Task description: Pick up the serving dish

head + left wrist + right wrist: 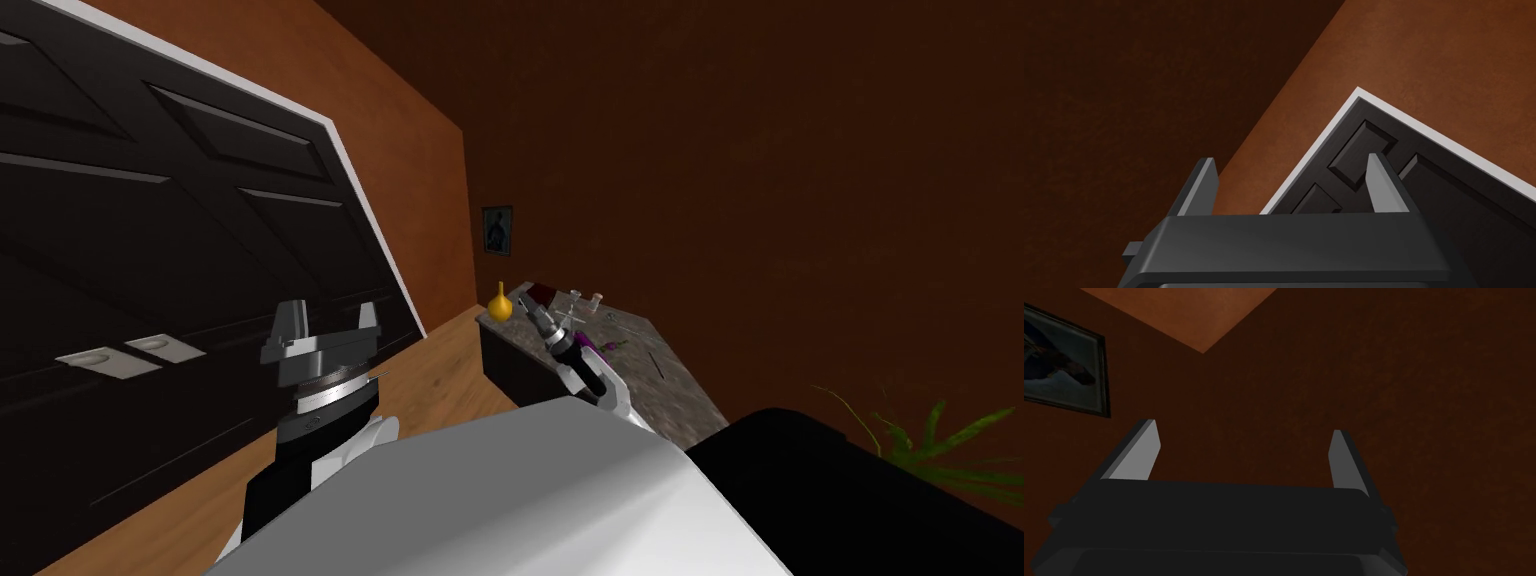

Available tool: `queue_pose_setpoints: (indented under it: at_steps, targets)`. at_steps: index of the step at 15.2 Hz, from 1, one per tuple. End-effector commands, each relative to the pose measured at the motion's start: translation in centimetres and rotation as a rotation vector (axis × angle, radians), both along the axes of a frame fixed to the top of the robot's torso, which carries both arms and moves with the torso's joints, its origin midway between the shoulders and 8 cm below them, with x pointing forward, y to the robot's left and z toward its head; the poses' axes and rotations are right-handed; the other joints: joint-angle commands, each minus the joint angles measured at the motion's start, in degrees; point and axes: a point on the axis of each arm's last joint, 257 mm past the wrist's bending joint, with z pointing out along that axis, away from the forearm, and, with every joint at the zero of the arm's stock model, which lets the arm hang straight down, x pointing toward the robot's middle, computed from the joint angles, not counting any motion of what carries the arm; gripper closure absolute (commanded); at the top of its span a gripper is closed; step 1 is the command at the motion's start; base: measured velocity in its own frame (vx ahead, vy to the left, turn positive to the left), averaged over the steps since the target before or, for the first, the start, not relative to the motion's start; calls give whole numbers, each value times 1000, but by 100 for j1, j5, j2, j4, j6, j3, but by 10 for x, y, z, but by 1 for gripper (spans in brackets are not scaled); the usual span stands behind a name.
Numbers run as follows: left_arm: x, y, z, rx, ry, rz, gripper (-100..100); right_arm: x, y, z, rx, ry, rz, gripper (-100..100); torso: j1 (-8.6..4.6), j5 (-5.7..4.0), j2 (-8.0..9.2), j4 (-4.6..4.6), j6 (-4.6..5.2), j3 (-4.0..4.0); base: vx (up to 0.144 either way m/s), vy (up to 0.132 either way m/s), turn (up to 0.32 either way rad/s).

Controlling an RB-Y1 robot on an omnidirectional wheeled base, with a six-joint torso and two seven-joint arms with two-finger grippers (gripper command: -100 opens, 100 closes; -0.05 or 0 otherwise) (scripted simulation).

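Brown and orange walls meet in a corner, and a low table point(680, 390) with a speckled grey top stands against the dark brown wall. A yellow vase point(500, 303) with a thin neck stands at the far end of the table. Near it lie a dark red thing point(541, 292), a few small see-through things and a purple thing. They are too small to tell which one is the serving dish, so it can only be said that it may be among the things on that table top.

The right arm reaches out over the table toward the far end, and its tip is still well short of the dark red thing and higher up. The right gripper point(1243, 427) has its two fingers wide apart, and nothing is between them.

The left gripper point(1290, 159) is held up on the robot's left side, near a big dark door point(150, 200) with a white frame. Its two fingers are apart too, and they hold nothing.

A small picture point(497, 231) hangs on the wall above the vase. A green plant point(940, 440) shows on the right, well apart from the table. The floor point(450, 360) by the door is light brown wood.
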Motion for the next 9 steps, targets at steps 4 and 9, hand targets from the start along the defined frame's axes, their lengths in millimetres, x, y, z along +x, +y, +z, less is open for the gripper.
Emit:
queue_pose_setpoints:
  at_steps: [4,9]
  targets:
    - [0,0,0,0,0,0,0,-5,33,-22,-185,-41,53,-100,3,1,-9,-2,1,-5,-42,-58,126]
    - [0,0,0,0,0,0,0,-9,44,-41,-307,-61,84,-100,0,0,-10,-3,-2,-6,-42,-57,127]
